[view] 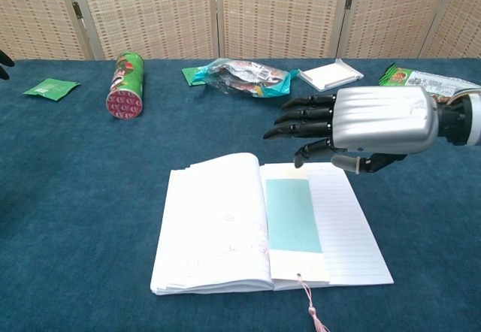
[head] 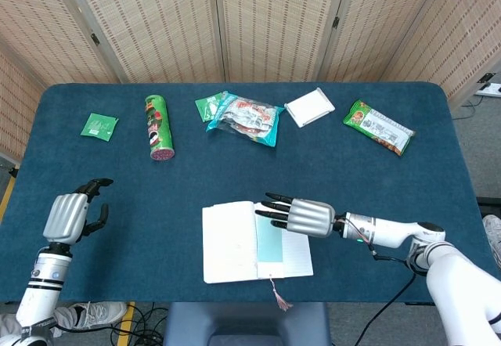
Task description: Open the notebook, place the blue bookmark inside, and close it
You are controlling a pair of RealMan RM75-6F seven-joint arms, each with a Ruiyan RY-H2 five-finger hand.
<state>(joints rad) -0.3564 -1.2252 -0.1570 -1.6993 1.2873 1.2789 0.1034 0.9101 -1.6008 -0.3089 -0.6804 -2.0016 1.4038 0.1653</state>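
Now the white lined notebook lies open near the front edge of the dark blue cloth-covered table, and the pale blue rectangular bookmark lies flat on the right-hand page, just beside the spine, its cream lower end and pink tassel cord trailing off the bottom edge. By my reading the opening and the placing are done; closing is the one step left.

Right hand: silver back up, dark fingers stretched out and slightly apart, pointing toward the left. It hovers above the top right corner of the notebook and holds nothing; in the chest view there is clear air between it and the page. Left hand sits well off at the table's left edge, raised, fingers loosely curled inward, nothing in them as far as I can see.

What's called for next, I'd say: get fingers under one side of the book, probably the thicker left stack whose pages already bow upward, and fold it over onto the bookmark. The risk is a sweep that drags the bookmark out of the gutter, or catches only a few loose leaves and not the whole half.
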